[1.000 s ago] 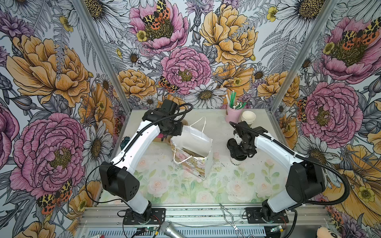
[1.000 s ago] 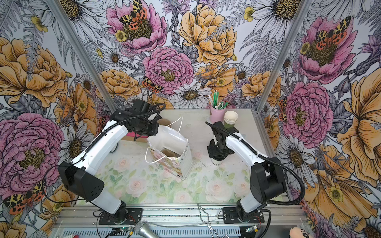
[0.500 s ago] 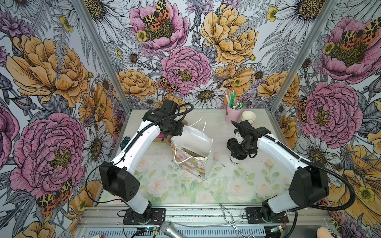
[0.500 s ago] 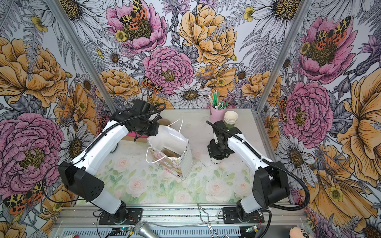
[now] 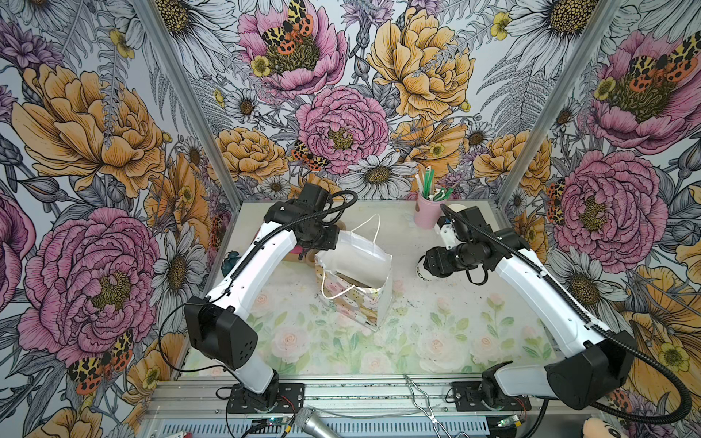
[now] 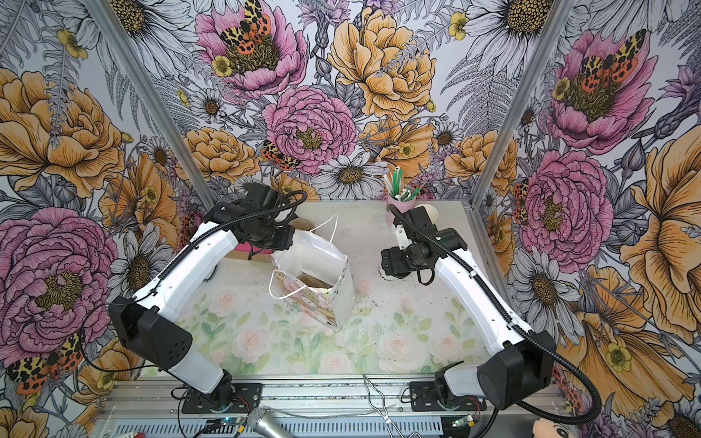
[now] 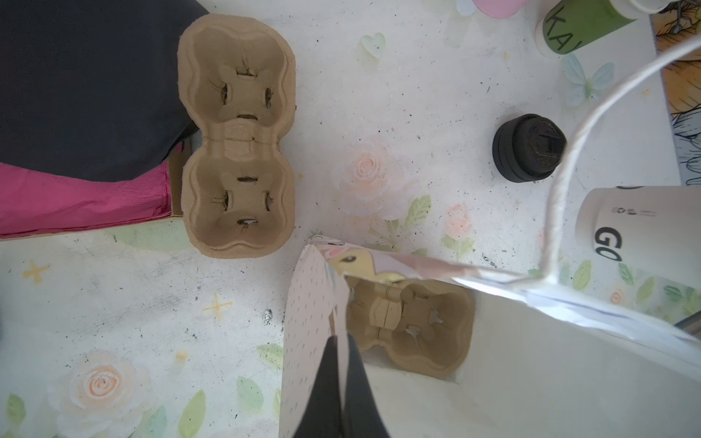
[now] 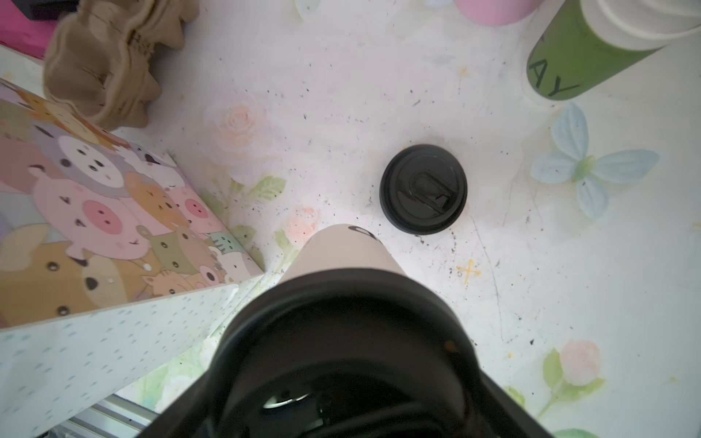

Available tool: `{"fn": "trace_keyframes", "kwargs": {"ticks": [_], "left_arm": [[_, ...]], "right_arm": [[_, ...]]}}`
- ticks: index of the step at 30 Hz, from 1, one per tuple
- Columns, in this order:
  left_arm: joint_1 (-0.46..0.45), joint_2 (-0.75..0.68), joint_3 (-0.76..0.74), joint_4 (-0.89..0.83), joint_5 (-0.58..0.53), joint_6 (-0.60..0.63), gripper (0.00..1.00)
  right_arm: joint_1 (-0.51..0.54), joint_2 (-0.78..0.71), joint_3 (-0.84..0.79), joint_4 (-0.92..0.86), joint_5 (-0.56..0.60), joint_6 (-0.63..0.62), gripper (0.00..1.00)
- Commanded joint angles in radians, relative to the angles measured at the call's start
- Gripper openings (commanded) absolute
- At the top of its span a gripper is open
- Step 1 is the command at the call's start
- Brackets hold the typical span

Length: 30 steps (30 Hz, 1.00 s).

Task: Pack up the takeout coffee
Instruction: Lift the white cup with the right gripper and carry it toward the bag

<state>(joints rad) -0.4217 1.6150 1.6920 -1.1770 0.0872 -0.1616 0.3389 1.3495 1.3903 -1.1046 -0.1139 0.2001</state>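
The left arm point(image 5: 261, 265) bends up and over, and its left gripper point(image 7: 338, 364) is pinched tight on the top edge of the white paper gift bag with cartoon animals point(image 5: 356, 258). The right arm point(image 5: 531, 280) stretches in with its wrist tipped down. Its right gripper point(image 5: 432, 265) sits wide around the small whitish paper cup with a black lid point(image 8: 341, 250), near the bag; I cannot tell if it squeezes

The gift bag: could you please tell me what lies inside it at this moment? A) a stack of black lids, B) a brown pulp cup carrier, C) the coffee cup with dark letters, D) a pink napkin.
B: in the left wrist view a brown pulp cup carrier lies at the bottom of the gift bag, while the coffee cup and the stack of black lids stand outside it.
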Motion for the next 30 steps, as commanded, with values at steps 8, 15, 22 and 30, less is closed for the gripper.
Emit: {"fn": "trace_keyframes", "kwargs": {"ticks": [8, 15, 22, 30], "left_arm": [[-0.014, 0.021, 0.003, 0.016, 0.022, -0.016, 0.00], [-0.019, 0.026, 0.007, 0.019, 0.023, -0.016, 0.00], [-0.022, 0.026, 0.011, 0.019, 0.022, -0.019, 0.00], [-0.026, 0.026, 0.014, 0.020, 0.021, -0.022, 0.00]], "right_arm": [[0.029, -0.044, 0.208, -0.053, -0.094, -0.029, 0.88], [0.080, -0.040, 0.315, -0.070, -0.115, -0.042, 0.88], [0.130, -0.027, 0.386, -0.083, -0.113, -0.050, 0.88], [0.180, -0.006, 0.445, -0.087, -0.146, -0.051, 0.88]]}}
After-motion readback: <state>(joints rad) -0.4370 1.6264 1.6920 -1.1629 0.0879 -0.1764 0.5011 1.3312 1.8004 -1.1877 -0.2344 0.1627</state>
